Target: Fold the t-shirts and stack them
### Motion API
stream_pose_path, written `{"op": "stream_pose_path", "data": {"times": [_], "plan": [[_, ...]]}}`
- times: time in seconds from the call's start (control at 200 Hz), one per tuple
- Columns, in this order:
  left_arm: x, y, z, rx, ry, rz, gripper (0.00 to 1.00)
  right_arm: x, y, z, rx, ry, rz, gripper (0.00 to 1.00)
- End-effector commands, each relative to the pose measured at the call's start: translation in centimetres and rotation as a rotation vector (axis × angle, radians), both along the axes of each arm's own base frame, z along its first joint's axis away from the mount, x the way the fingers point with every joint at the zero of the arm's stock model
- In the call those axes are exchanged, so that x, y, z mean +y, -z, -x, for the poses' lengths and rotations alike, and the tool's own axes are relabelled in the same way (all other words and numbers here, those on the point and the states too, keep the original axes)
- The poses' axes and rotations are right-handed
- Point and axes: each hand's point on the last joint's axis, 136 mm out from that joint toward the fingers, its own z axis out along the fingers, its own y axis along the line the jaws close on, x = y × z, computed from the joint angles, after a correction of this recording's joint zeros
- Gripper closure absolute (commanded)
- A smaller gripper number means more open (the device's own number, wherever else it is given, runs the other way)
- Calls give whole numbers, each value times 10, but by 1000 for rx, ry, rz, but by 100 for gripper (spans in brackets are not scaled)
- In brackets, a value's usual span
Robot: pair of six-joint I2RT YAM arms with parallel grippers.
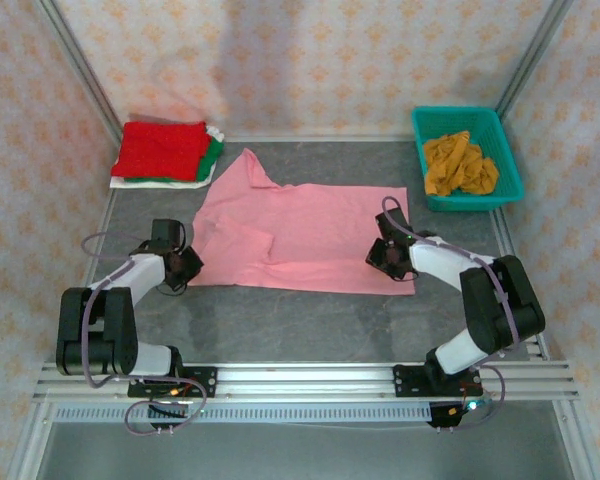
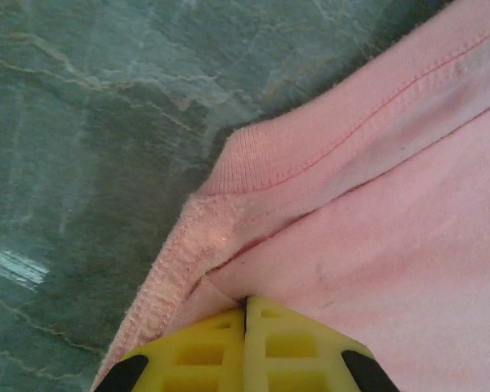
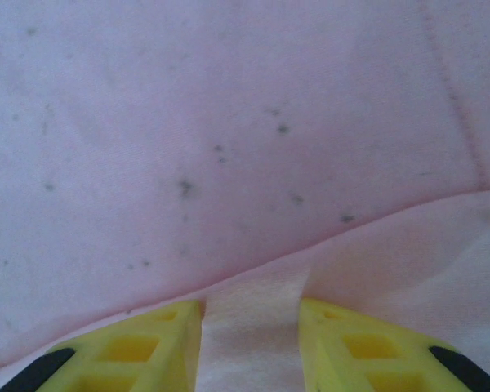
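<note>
Left gripper (image 2: pixel 245 322) is pinched shut on the pink t-shirt (image 1: pixel 310 232) at its left edge. Right gripper (image 3: pixel 249 327), jaws partly open, straddles a fold at the shirt's right end, so the long axis runs between both arms.

Pink t-shirt (image 1: pixel 310 235) spread flat mid-table — red-topped folded stack (image 1: pixel 165 152) far-left, mustard one (image 1: pixel 460 165) crumpled.

A pink t-shirt (image 1: pixel 310 235) is spread on a grey, marbled table (image 1: pixel 310 320). At far left, a red shirt (image 1: pixel 160 150) is stacked over green (image 1: pixel 214 152) and white (image 1: pixel 165 182) ones. A mustard-orange shirt (image 1: pixel 460 163) is held in a teal lattice basket (image 1: pixel 508 150) at far right. Small dark specks, possibly stains, are seen on the pink cloth. Yellow fingers (image 3: pixel 147 343) with black outer sides are shown. The walls (image 1: pixel 310 60) are patterned in pale pink with orange motifs.
</note>
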Motion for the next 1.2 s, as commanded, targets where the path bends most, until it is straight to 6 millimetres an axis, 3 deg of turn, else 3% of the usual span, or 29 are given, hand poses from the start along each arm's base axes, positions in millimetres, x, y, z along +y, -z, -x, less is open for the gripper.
{"op": "stream_pose_path", "data": {"times": [0.0,0.25,0.405,0.54,0.666,0.816,1.006,1.071,1.196], "plan": [[8,7,25,61,-15,-38,100,-26,11,14,57,88,63,64],[5,-6,28,21,41,-63,100,-25,6,12,47,36,72,63],[-8,-2,40,45,52,-15,100,-24,16,26,81,19,70,63],[-25,11,68,91,-2,86,100,-26,25,54,143,16,57,63],[-29,13,98,98,-60,94,100,-26,26,75,150,19,38,63],[-23,2,117,42,-104,56,100,-27,22,72,113,22,40,62],[-12,-22,93,-86,-139,11,100,-25,0,42,65,-11,82,61],[-8,-44,75,-107,-88,-38,99,-20,-16,28,25,-25,75,61],[-9,-97,24,-172,42,-122,86,-10,-51,2,-76,-60,55,60]]}}
